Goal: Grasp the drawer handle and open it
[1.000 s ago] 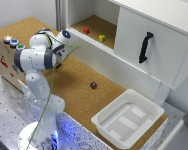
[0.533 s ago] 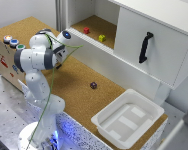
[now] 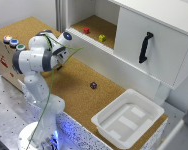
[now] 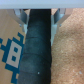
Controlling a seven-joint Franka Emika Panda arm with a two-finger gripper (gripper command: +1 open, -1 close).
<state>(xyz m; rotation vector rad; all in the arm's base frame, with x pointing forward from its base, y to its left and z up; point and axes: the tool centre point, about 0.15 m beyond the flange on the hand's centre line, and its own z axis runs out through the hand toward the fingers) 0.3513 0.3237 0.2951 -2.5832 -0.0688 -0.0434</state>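
Observation:
The drawer handle (image 3: 145,47) is the thick black bar between my gripper's fingers; the one on the white panel (image 3: 166,60) at the exterior view's upper right is the cabinet door's. The panel looks shut. My gripper (image 3: 65,39) is at the exterior view's left, at the handle, above the cork surface by a cardboard box. In the wrist view the gripper (image 4: 41,12) shows two pale fingers (image 4: 22,15) set apart, holding a black strip. From them runs the black strip (image 4: 37,55) between the box's blue print and cork. The handle is the black strip in the wrist view.
A shallow white plastic tub (image 3: 101,120) stands on the cork at the front right. A small dark object (image 3: 93,85) lies mid-table. A red block (image 3: 86,30) and a yellow block (image 3: 102,38) sit in the open compartment. The cardboard box (image 3: 6,57) carries coloured buttons.

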